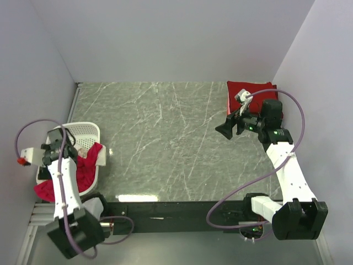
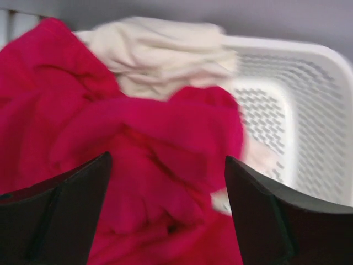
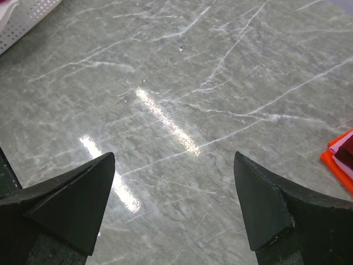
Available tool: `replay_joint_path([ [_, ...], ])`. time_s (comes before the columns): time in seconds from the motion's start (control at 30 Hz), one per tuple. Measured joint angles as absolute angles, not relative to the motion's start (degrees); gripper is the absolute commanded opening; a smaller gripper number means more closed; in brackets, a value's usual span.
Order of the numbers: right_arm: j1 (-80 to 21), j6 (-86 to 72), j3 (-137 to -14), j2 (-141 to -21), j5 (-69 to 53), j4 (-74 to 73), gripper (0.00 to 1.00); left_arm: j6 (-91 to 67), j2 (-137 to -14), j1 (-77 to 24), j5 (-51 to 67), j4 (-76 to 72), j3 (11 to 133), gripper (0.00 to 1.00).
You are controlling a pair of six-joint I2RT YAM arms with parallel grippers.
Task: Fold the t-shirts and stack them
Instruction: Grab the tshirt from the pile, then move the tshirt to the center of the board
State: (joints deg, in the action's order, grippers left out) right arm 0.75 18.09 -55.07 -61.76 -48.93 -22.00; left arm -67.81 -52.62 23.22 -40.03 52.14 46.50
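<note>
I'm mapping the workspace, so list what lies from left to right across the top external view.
White laundry basket holding the crimson t-shirt → bare marble table → right arm's fingers → folded red t-shirt by the right wall.

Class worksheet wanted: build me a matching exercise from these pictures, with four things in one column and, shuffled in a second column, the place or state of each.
Column one
1. crimson t-shirt
2. cream t-shirt
3. folded t-shirt
4. right tool

Column two
A. open, above a bare stretch of the table
B. lying at the far right corner of the table
C. tucked in the basket, against red cloth
D. draped over the basket's rim

Pairs: 1-D, 2-C, 3-B, 4-A
</note>
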Motion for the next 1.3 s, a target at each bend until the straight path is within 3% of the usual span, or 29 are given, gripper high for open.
replay_joint_path([
  [0.07,0.75,18.06,-55.09,-61.95,-48.77,-22.0,0.94,-66.26,-54.72,29.06,-37.45,49.47,44.14,0.74],
  [0.1,0.75,18.04,-55.09,-62.08,-48.71,-22.0,0.94,-65.8,-55.96,31.03,-36.49,48.42,43.35,0.54],
  [0.17,0.75,17.91,-55.09,-62.48,-48.66,-22.0,0.94,-64.93,-58.43,33.58,-34.44,47.0,42.3,0.28],
  [0.2,0.75,17.89,-55.11,-62.67,-48.62,-22.02,0.94,-64.55,-58.7,33.78,-33.89,46.54,42.22,0.03],
  [0.23,0.75,17.87,-55.16,-62.85,-48.53,-22.04,0.94,-64.23,-58.48,33.87,-33.41,45.82,42.24,0.0],
  [0.57,1.04,17.65,-55.18,-63.2,-47.68,-22.15,0.94,-54.41,-45.19,31.11,-22.74,43.27,51.27,0.0],
  [0.73,1.13,17.69,-55.18,-63.2,-47.68,-22.22,0.94,-46.22,-42.68,28.8,-6.42,34.48,63.29,0.0],
  [1.03,1.5,17.76,-55.18,-63.2,-47.64,-22.37,0.94,-44.84,-56.25,24.97,22.46,20.91,85.8,0.01],
  [1.3,2.2,17.98,-55.18,-63.2,-47.48,-22.41,0.94,-48.16,-64.93,6.28,30.63,11.92,98.43,0.01],
])
